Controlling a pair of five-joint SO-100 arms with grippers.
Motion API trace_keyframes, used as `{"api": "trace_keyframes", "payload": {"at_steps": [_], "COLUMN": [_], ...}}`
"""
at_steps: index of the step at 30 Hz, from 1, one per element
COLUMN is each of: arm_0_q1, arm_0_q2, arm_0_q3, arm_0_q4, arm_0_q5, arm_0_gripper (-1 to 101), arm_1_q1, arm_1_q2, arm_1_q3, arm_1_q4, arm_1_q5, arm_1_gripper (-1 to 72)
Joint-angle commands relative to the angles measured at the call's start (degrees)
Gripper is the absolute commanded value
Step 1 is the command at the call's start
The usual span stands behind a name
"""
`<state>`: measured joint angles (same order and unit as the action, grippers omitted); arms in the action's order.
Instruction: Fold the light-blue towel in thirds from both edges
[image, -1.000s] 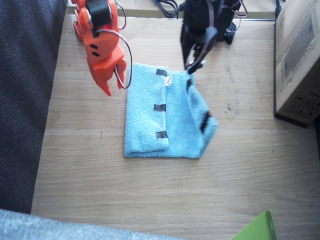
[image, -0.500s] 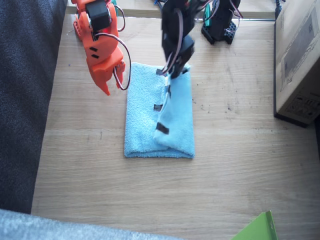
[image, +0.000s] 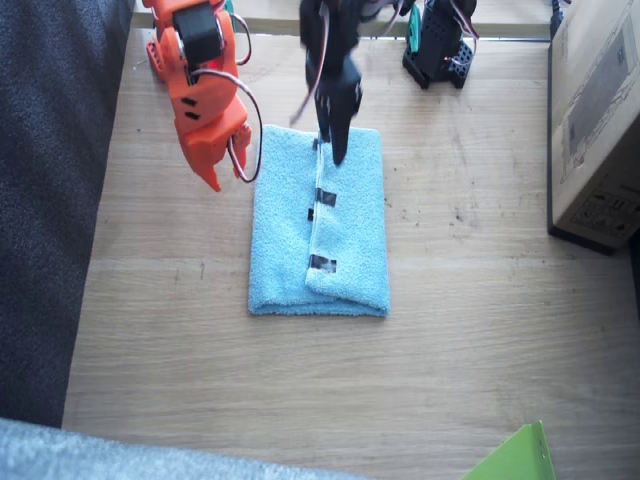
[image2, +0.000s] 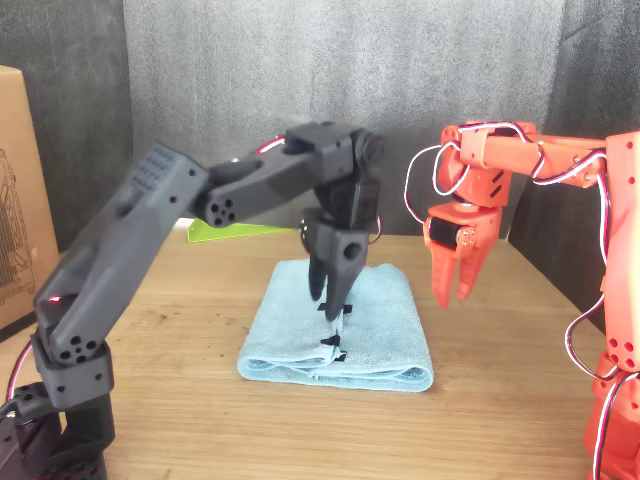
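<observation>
The light-blue towel (image: 280, 235) (image2: 400, 330) lies folded on the wooden table. One side flap lies over the middle, and its edge with black tape strips (image: 322, 263) runs down the centre. My left gripper (image: 337, 150) (image2: 328, 305), the black one, points down at the far end of that edge. Its fingers look slightly parted and the cloth lies flat under them. My right gripper (image: 217, 178) (image2: 451, 300), the orange one, hangs above the table just beside the towel's other long side. It is open and holds nothing.
A cardboard box (image: 600, 120) (image2: 20, 200) stands at one side of the table. A green sheet (image: 515, 455) (image2: 230, 230) pokes in at the near edge of the fixed view. Dark fabric (image: 50, 200) borders the table beside the right arm.
My left gripper carried the raised towel edge across to the middle and lowered it. The flap now lies flat over the first fold. The right arm stayed still.
</observation>
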<state>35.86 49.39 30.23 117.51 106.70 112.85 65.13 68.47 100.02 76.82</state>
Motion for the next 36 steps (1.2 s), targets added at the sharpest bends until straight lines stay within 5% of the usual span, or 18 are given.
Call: {"api": "trace_keyframes", "payload": {"at_steps": [1,4,9,18,26,36], "arm_0_q1": [9.76,22.32,42.89,61.35,63.02,61.52], "arm_0_q2": [10.20,16.79,39.20,73.74,87.63,104.15], "arm_0_q3": [-1.93,0.09,28.56,78.40,103.71,117.60], "arm_0_q4": [0.79,-1.05,-18.98,-42.71,-51.94,-50.45], "arm_0_q5": [-2.11,-5.27,-10.28,-13.27,-14.68,-15.21], "arm_0_gripper": [0,0,0,0,0,0], "arm_1_q1": [-2.55,-5.27,-12.13,-21.53,-28.92,-32.87], "arm_1_q2": [8.26,14.59,27.51,53.70,72.25,97.47], "arm_1_q3": [1.49,5.36,12.04,38.85,62.31,78.31], "arm_1_q4": [-1.32,-3.78,-7.47,-18.02,-28.04,-27.42], "arm_1_q5": [0.53,0.79,2.02,0.00,-2.29,-2.37], "arm_1_gripper": [2.9,0.0,0.0,-0.1,-0.1,0.9]}}
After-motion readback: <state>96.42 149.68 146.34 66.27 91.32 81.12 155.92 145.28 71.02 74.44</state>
